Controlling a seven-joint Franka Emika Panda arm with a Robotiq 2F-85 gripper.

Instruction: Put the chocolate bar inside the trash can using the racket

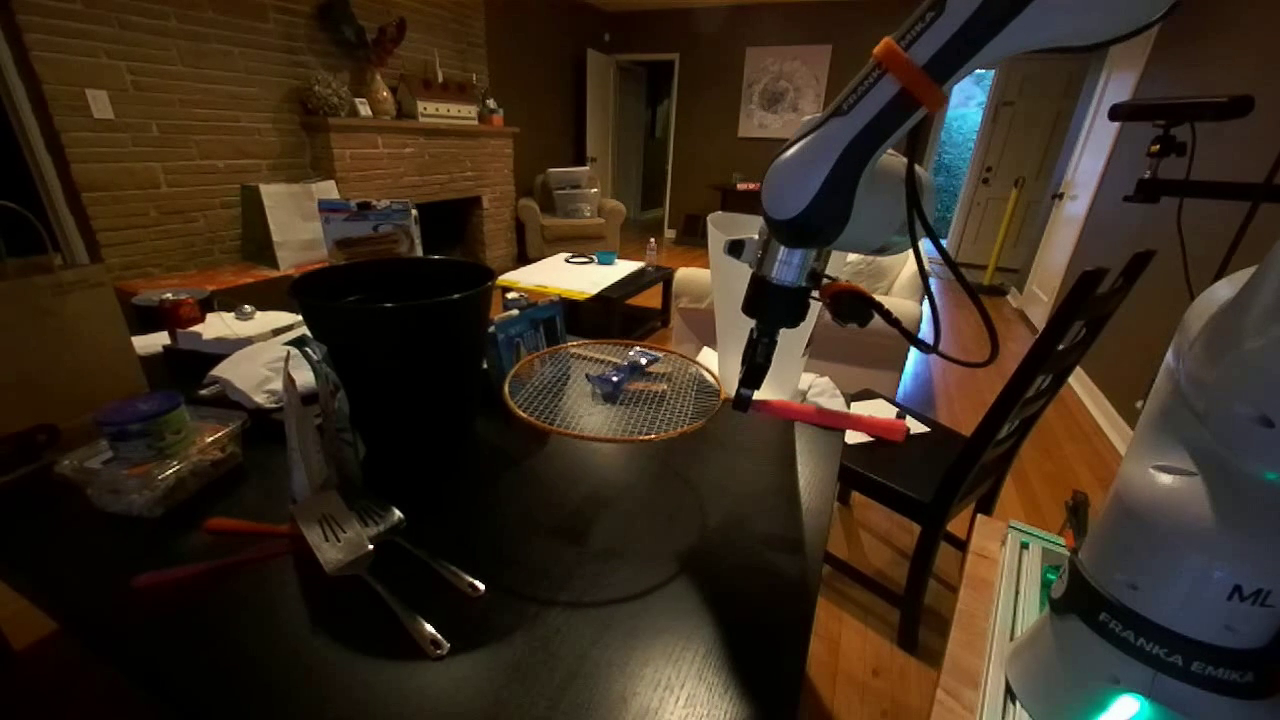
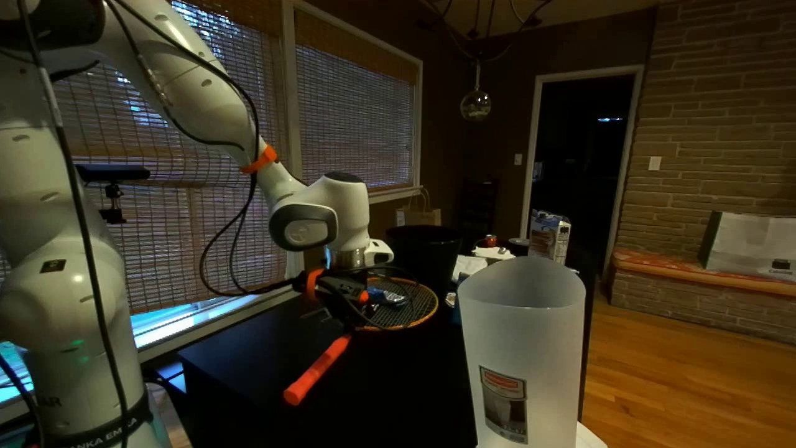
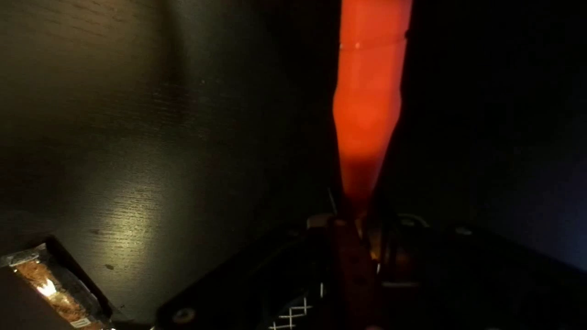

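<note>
Held above the dark table, the racket lies about level. My gripper is shut on its throat, where the red handle meets the orange-rimmed head. On the mesh rests the chocolate bar, in a shiny bluish wrapper; an exterior view also shows the bar behind the gripper. The black trash can stands on the table beside the racket head, its rim higher in the picture than the head. In the wrist view the red handle runs up from the dark fingers; the bar cannot be made out there.
A tall white container stands close by the racket's handle side. Metal spatulas and red-handled tools lie in front of the can. Behind the racket head is a blue box. A brown packet shows low in the wrist view.
</note>
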